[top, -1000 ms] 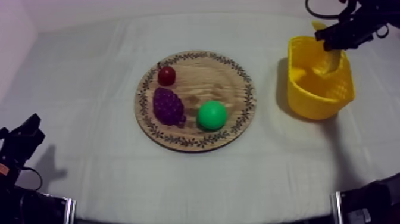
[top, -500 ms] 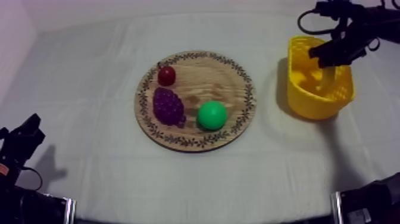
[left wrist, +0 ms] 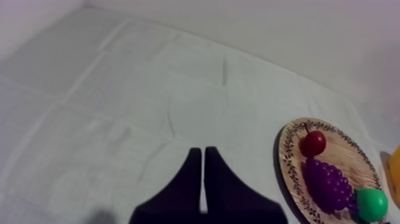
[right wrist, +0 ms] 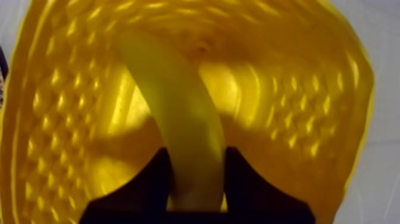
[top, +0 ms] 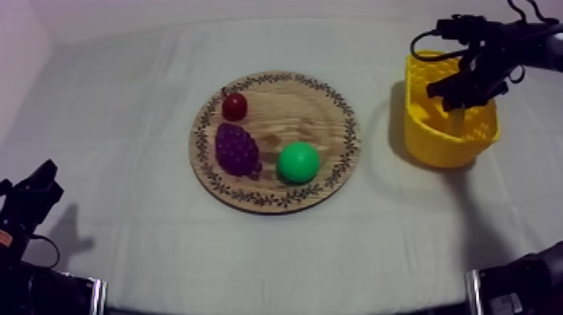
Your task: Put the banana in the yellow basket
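Right wrist view: banana [right wrist: 184, 113] gripped by right tool [right wrist: 199, 158] (inside yellow basket [right wrist: 297, 119]).

Before you, the table [top: 126, 109] under its grey-white cloth, round wooden board [top: 322, 109] mid-table, yellow basket [top: 431, 141] toward the right arm's side.

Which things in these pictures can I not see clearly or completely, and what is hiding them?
Top view: the right gripper covers much of the yellow basket's inside.
Right wrist view: the gripper's fingers cover the banana's near end; whether its far end touches the basket cannot be told.
Left wrist view: the picture's edge cuts off the wooden board and the basket.
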### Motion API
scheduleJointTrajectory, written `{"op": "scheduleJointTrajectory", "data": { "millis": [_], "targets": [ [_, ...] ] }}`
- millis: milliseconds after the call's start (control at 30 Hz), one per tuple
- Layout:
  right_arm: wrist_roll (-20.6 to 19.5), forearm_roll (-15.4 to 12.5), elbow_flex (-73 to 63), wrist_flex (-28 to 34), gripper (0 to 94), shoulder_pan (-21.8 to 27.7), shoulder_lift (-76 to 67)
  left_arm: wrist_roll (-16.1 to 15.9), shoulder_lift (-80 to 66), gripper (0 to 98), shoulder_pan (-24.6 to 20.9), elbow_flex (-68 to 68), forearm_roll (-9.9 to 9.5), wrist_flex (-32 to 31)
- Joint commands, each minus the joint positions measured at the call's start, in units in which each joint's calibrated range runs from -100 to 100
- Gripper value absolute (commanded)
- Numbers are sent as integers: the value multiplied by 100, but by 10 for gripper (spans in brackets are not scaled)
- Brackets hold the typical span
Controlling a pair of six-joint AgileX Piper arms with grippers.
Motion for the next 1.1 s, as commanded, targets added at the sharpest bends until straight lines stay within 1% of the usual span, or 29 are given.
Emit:
{"op": "scheduleJointTrajectory", "data": {
  "millis": [0,167,367,833,933,967,1033,1067],
  "targets": [
    [-25,26,31,-10,162,-15,19,0,-3,1,-1,3,2,-2],
    [-65,69,99,-59,171,-24,47,0,-3,1,-1,3,2,-2],
    [-138,118,169,-128,267,10,34,0,-3,1,-1,3,2,-2],
    [-202,191,146,-149,394,2,33,0,-3,1,-1,3,2,-2],
    [-192,180,113,-153,378,-2,39,0,-3,1,-1,3,2,-2],
    [-178,169,98,-153,357,-3,41,0,-3,1,-1,3,2,-2],
    [-135,128,59,-147,267,-4,44,0,-3,1,-1,3,2,-2],
    [-121,108,34,-142,198,-4,45,0,-3,1,-1,3,2,-2]
  ]
}}
